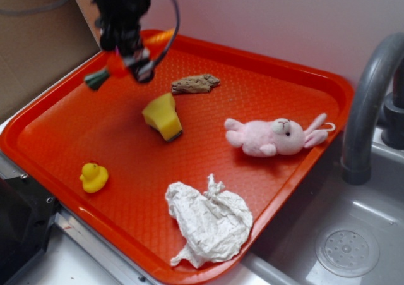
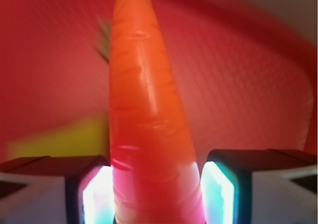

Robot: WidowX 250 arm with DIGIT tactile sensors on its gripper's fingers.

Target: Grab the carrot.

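One gripper point(image 2: 156, 194) clamping carrot point(image 2: 144, 114), tray point(image 1: 278, 95)

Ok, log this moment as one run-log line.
gripper: shut on carrot | carrot: between both fingers, over the tray | sponge, duck: on tray, untouched

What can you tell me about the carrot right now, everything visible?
The carrot is glossy orange plastic with shallow ridges, tapering to a point. In the wrist view it sits between the gripper fingers, which press both its sides. In the exterior view its dark green stem cap sticks out left of the gripper, over the orange tray at its far left corner; whether it touches the tray is unclear.
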